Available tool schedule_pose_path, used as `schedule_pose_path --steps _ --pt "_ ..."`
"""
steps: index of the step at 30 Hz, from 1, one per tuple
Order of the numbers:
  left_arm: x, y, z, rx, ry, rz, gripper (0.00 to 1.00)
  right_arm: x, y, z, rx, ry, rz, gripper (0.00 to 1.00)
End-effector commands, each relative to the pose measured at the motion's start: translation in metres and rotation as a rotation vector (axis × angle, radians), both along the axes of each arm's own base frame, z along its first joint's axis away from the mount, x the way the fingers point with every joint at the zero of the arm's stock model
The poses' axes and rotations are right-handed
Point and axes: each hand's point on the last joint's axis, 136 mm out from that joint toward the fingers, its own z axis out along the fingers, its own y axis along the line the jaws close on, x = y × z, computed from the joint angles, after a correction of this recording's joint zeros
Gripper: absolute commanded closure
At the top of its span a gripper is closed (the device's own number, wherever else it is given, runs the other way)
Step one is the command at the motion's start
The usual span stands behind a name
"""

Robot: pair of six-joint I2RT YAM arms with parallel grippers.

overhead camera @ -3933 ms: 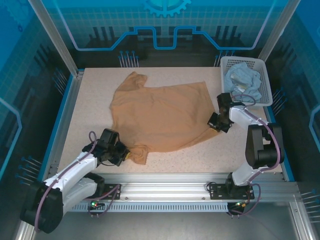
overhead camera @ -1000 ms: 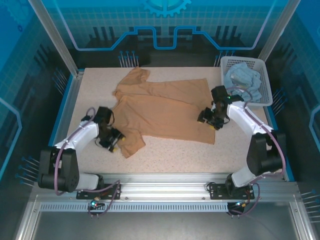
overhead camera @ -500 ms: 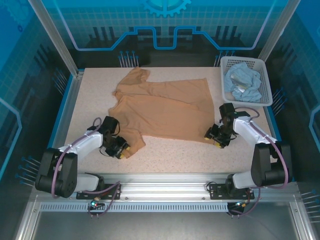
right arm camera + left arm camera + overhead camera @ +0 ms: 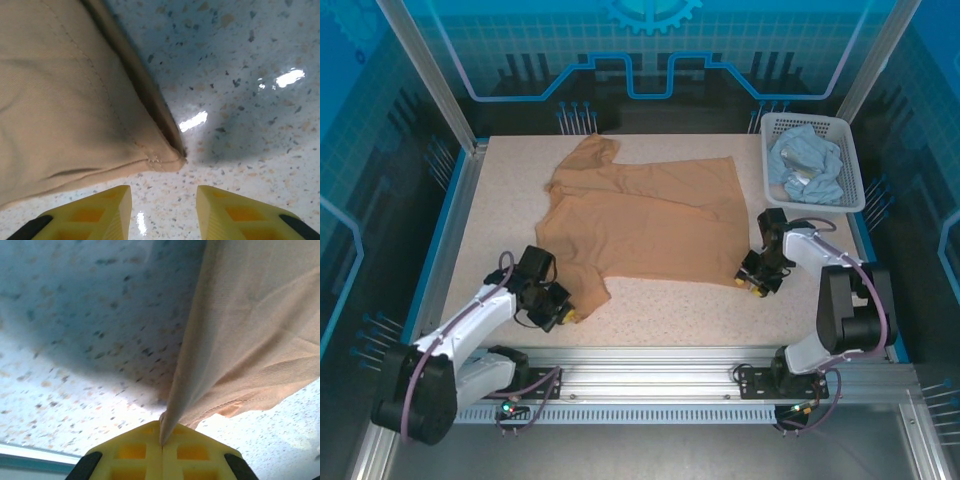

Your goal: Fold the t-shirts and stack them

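The tan t-shirt [image 4: 640, 225] is matt woven cloth with a fine twill grain and stitched hems. The surface [image 4: 660, 310] beneath it is smooth, pale and speckled, glossy enough to carry light glints. The pale blue t-shirt [image 4: 805, 160] is matt, crumpled cloth in a white plastic lattice basket [image 4: 855, 165]. The left hand [image 4: 161, 440] and right hand [image 4: 162, 200] have matt yellow moulded plastic tips. The frame rail [image 4: 650, 385] along the surface's near edge is ribbed bare metal.
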Motion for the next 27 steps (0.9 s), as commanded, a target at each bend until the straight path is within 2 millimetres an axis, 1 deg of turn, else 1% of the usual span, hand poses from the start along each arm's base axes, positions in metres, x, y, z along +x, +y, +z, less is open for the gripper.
schedule_pose_path --steps 1,4,9,13,16,17,21,24,27 --pt "-0.026 0.0 -0.001 -0.013 0.084 0.034 1.0 0.005 -0.008 -0.003 -0.03 0.01 -0.025 0.61" --pt "-0.029 -0.002 0.003 -0.034 0.078 0.038 1.0 0.004 -0.009 -0.009 -0.037 0.031 -0.022 0.61" --pt "-0.034 -0.005 0.005 -0.048 0.083 0.038 1.0 0.002 -0.014 -0.017 -0.07 0.054 -0.006 0.72" --pt "-0.033 -0.01 0.008 -0.069 0.076 0.045 1.0 0.005 -0.017 -0.018 -0.091 0.039 0.018 0.87" --pt "-0.036 -0.013 0.013 -0.073 0.072 0.035 1.0 0.007 -0.018 -0.013 -0.106 0.008 0.045 0.99" --pt "-0.037 -0.014 0.016 -0.075 0.069 0.031 1.0 0.007 -0.017 -0.01 -0.112 -0.001 0.057 1.0" --pt "-0.043 -0.018 0.026 -0.085 0.061 0.033 1.0 0.001 -0.013 0.004 -0.125 -0.025 0.095 1.0" --pt "-0.053 -0.018 0.032 -0.071 0.068 0.032 1.0 -0.013 -0.011 0.009 -0.145 -0.009 0.123 1.0" --pt "-0.058 -0.014 0.041 -0.052 0.063 0.03 1.0 -0.032 -0.013 0.012 -0.158 0.015 0.135 1.0"
